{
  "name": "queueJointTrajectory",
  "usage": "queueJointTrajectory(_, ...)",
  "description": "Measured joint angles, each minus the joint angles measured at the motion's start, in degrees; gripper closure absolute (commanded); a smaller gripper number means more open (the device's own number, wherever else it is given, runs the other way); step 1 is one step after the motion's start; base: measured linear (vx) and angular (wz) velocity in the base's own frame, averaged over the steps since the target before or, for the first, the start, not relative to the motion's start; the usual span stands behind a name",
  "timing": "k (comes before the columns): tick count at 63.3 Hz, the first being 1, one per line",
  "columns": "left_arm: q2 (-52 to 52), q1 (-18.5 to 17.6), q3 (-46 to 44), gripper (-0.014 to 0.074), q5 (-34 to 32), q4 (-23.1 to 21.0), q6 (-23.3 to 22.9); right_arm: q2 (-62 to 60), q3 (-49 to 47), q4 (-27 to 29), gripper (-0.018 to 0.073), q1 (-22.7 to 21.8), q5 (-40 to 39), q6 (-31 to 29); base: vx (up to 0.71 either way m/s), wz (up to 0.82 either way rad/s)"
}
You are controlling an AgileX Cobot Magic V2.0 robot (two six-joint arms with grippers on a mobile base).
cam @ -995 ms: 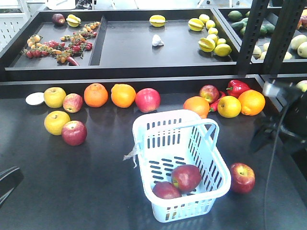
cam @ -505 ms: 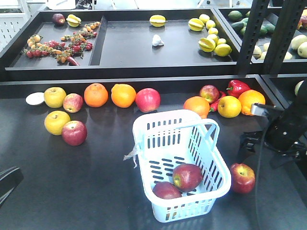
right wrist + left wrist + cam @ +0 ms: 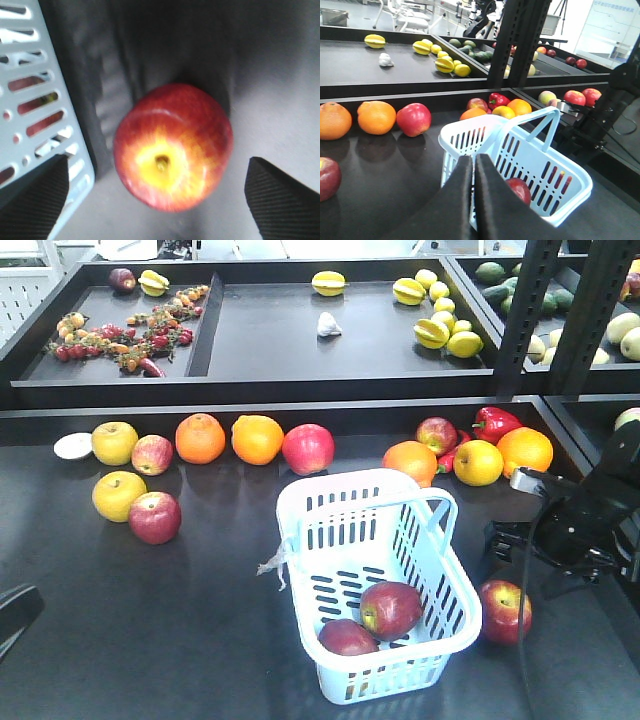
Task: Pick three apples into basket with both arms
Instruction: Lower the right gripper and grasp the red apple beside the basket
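Now that the right gripper (image 3: 157,192) has dropped over the third apple (image 3: 172,147), fingers spread wide and empty, closing comes next.

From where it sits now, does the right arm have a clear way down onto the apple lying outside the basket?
Probably yes. The right gripper is open above that apple, one finger on each side. The basket wall stands close to one finger, so a slight scrape is possible.
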Motion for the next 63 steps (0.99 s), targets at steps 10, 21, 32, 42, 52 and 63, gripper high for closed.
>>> queueJointTrajectory(10, 0.00, 0.00, 0.00, 0.0604, 0.52, 0.00, 0.00, 1.45, 0.00, 0.19, -0.0101, 0.00, -0.67, 0.00, 0.00, 0.00)
queueJointTrajectory(21, 0.00, 0.00, 0.00, 0.0604, 0.69, 0.00, 0.00, 2.43, 0.00, 0.39, -0.0093, 0.00, -1.03, 0.00, 0.00, 0.00)
queueJointTrajectory(32, 0.00, 0.00, 0.00, 0.0604, 1.15, 0.00, 0.00, 2.43, 0.00, 0.58, -0.0088, 0.00, -1.56, 0.11, 0.00, 0.00)
queueJointTrajectory(42, 0.00, 0.00, 0.00, 0.0604, 1.20, 0.00, 0.00, 2.45, 0.00, 0.58, -0.0082, 0.00, -1.59, 0.11, 0.00, 0.00)
queueJointTrajectory(52, 0.00, 0.00, 0.00, 0.0604, 1.20, 0.00, 0.00, 3.32, 0.00, 0.60, -0.0071, 0.00, -1.59, 0.16, 0.00, 0.00)
queueJointTrajectory(63, 0.00, 0.00, 0.00, 0.0604, 1.26, 0.00, 0.00, 4.54, 0.00, 0.60, -0.0061, 0.00, -1.68, 0.40, 0.00, 0.00)
